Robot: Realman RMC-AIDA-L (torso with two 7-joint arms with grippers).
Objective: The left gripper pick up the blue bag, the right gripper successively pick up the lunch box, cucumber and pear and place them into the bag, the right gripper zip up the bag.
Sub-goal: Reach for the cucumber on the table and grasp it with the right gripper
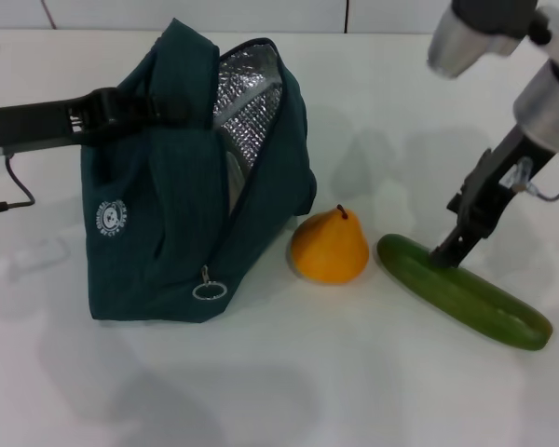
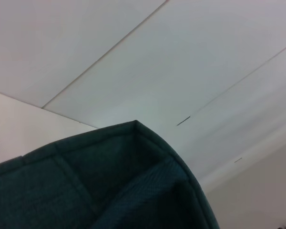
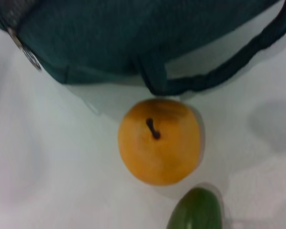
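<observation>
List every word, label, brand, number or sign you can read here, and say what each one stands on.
Nothing can be read as text.
Round white logo on the side of the blue bag: it has a ring of small print, too small to read.
Pear, cucumber and white table: no writing visible on them.

On the tabletop (image 1: pixel 261 391): bag (image 1: pixel 168 242) left, pear (image 1: pixel 330 247) just beside it, cucumber (image 1: pixel 466 293) farther right.
</observation>
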